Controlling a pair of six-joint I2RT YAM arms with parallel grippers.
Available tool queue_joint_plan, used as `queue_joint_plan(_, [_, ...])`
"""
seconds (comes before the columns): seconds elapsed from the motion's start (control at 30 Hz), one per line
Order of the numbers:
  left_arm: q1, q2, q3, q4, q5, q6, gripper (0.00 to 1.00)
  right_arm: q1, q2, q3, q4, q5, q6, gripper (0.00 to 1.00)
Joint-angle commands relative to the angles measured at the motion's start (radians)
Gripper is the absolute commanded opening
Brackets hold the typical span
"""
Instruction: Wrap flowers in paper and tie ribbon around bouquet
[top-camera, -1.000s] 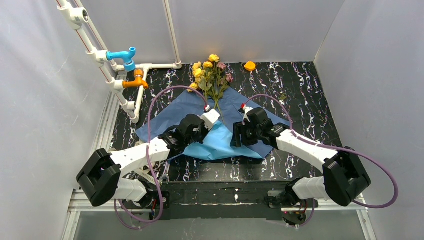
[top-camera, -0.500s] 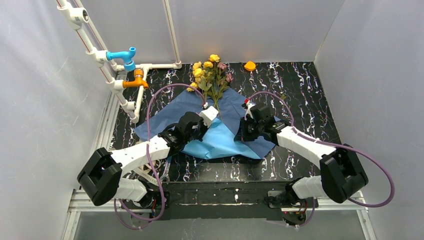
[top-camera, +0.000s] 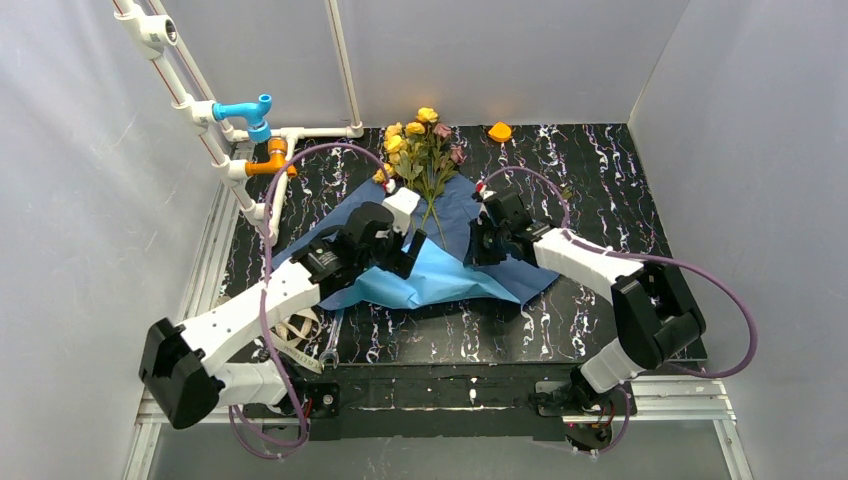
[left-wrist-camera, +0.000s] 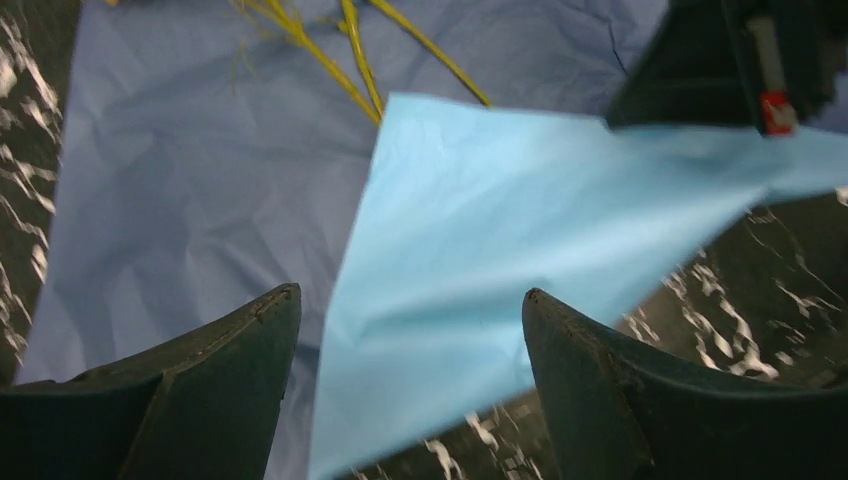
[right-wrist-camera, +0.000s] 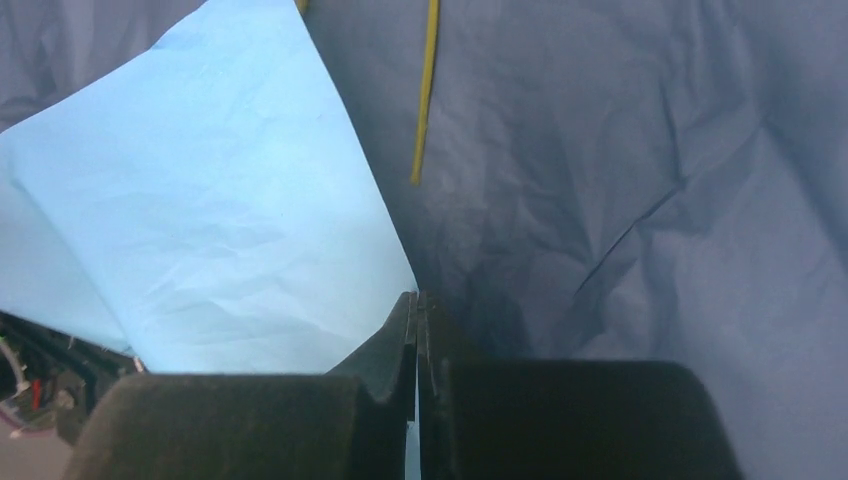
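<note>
paper (top-camera: 445, 280): thin, creased, pale-blue triangular flap folded over the darker sheet | flowers (top-camera: 420, 150): dried heads past the sheet's far edge | left gripper (left-wrist-camera: 410, 340): jaws wide over the flap | right gripper (right-wrist-camera: 416, 330): pinched tight on the flap edge | table (top-camera: 620, 190): bare marbled black on the right

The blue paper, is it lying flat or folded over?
Partly folded. A lighter blue flap of the paper is turned over the darker sheet, hiding the lower stems of the flowers; the rest is spread out.

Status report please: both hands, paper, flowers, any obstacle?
Left hand open above paper. Right hand shut on paper's folded flap. Flowers lie on paper, heads past far edge. No obstacle seen.
</note>
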Motion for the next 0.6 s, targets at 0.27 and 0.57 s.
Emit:
queue_joint_plan(0.27, [0.262, -0.331, -0.153, -0.417, 0.237, -0.55, 0.8, -0.005, 0.026, 0.113, -0.074, 0.092, -0.096, 0.01])
queue_joint_plan(0.57, [0.357, -0.341, -0.212, -0.599, 0.234, -0.83, 0.71, -0.005, -0.002, 0.092, -0.099, 0.043, -0.108, 0.01])
